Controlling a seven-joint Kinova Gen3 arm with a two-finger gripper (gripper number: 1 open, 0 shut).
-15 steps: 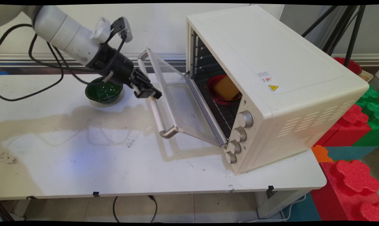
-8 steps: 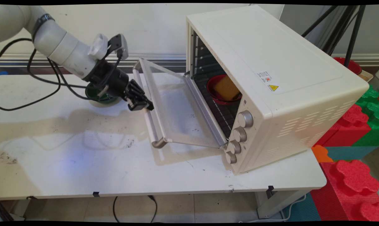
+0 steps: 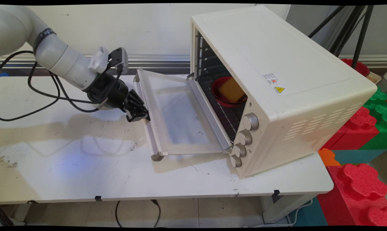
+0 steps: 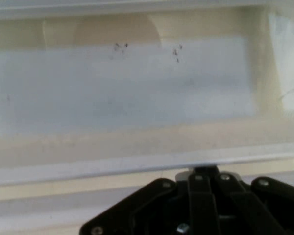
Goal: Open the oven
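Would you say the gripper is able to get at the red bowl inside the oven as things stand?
Probably yes: the oven door lies folded down flat, and the red bowl sits uncovered on the rack near the opening. The gripper is at the door's handle.

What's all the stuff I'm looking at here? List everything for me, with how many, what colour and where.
Table: one, white, scuffed, under everything.
Toaster oven: one, cream, on the table's right half, four knobs on its front.
Oven door: one, glass with cream frame, swung down nearly flat.
Door handle: one, cream bar along the door's free edge.
Red bowl: one, on the rack inside the oven.
Sponge: one, yellow-orange, in the red bowl.
Foam blocks: several, red, green, orange, right of the table.
Arm: one, white, from upper left, black cables hanging.
Gripper: one, black, at the door handle.
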